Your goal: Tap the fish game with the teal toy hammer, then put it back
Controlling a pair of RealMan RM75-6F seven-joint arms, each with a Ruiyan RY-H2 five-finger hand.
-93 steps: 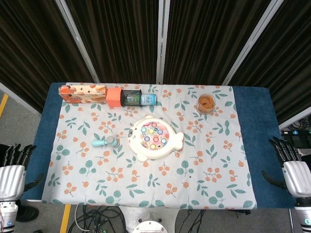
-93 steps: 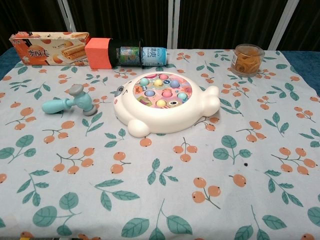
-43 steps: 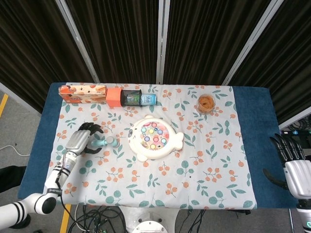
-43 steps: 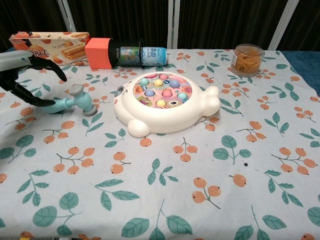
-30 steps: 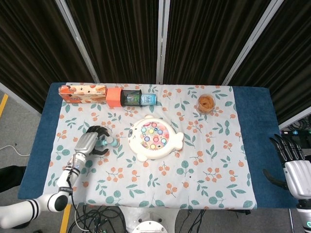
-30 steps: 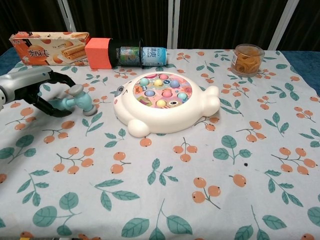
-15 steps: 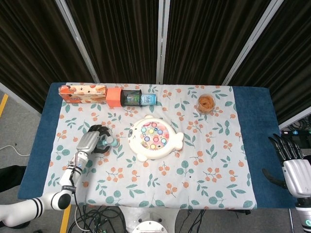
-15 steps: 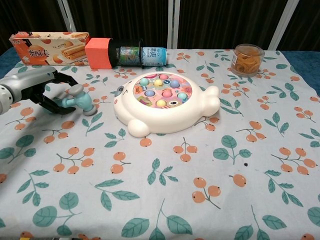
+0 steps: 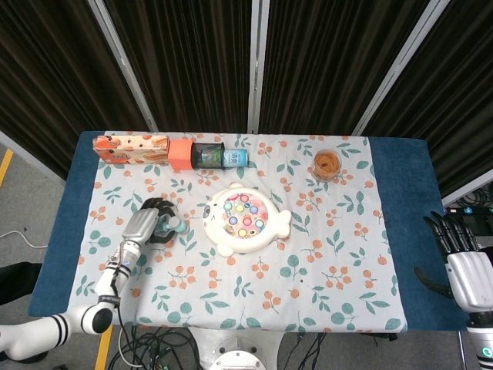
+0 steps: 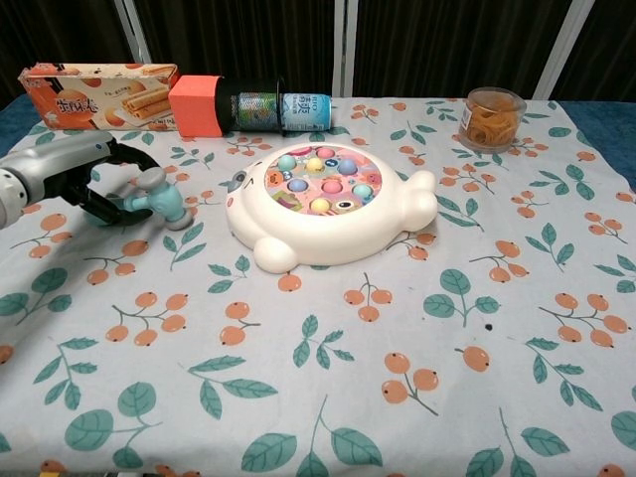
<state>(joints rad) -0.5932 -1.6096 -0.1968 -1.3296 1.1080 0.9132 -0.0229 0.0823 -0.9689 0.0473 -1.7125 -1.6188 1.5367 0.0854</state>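
While the fish game (image 10: pixel 320 204) sits just right of it, the left robot hand (image 10: pixel 75 174) curls around the teal toy hammer (image 10: pixel 149 202); the right robot hand (image 9: pixel 461 254) stays spread, empty.

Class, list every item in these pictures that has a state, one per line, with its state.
Teal toy hammer: lying on the cloth, left hand wrapped around its handle.
Fish game: flat, untouched.
Right hand: off the table, holding nothing, fingers apart.
Snack box: standing on its long edge.
Canister: on its side.
Jar: upright.
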